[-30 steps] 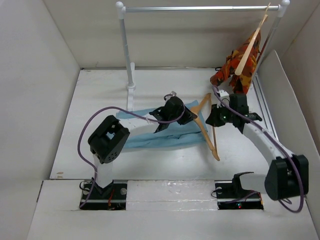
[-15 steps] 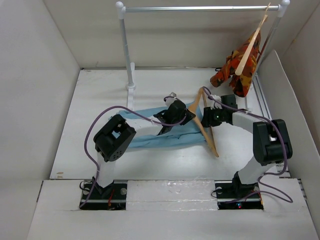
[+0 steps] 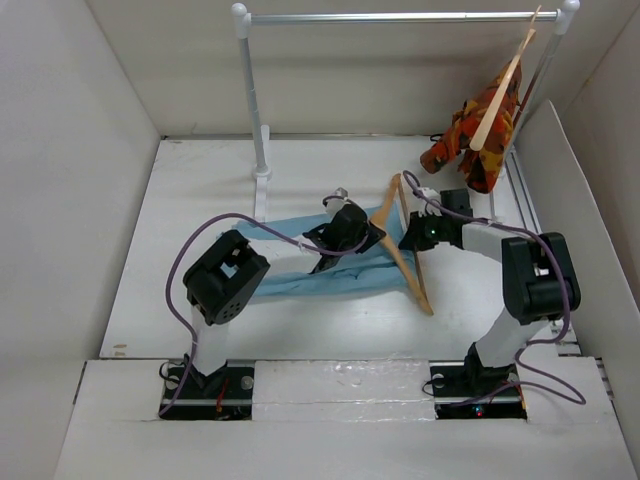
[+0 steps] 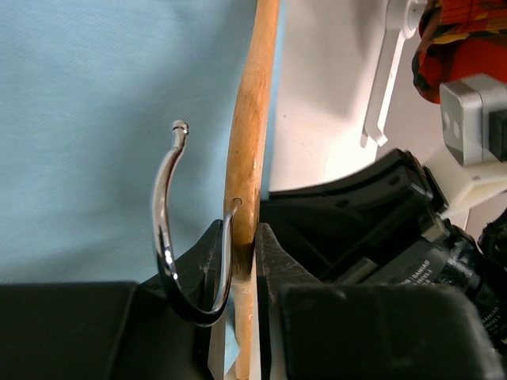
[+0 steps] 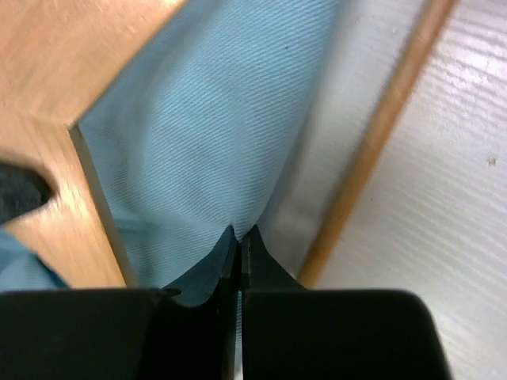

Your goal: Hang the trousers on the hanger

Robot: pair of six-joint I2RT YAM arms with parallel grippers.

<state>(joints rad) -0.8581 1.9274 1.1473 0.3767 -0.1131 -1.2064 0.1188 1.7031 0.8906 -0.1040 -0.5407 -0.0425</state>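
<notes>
Top view: sky-blue fabric trousers [image 3: 290,282] lie flat at mid counter [image 3: 190,190]. Light-brown wooden hanger [image 3: 415,278] sits at their right end, overlapping the fabric edge. Left jaws are at hanger's middle, right jaws near its bottom bar. Metal clothes rail [image 3: 400,16] at rear carries 2nd wooden hanger w/ orange-red patterned cloth [image 3: 470,125]. Left wrist view: left jaws clamped on hanger [image 4: 249,119] wood at base of chrome hook [image 4: 165,206]; trousers [image 4: 95,119] behind. Right wrist view: right jaws pinched tight on a fold of trousers [image 5: 222,119], w/ hanger [image 5: 95,63] wood on both sides of fold and bare counter [image 5: 459,198] beyond.
</notes>
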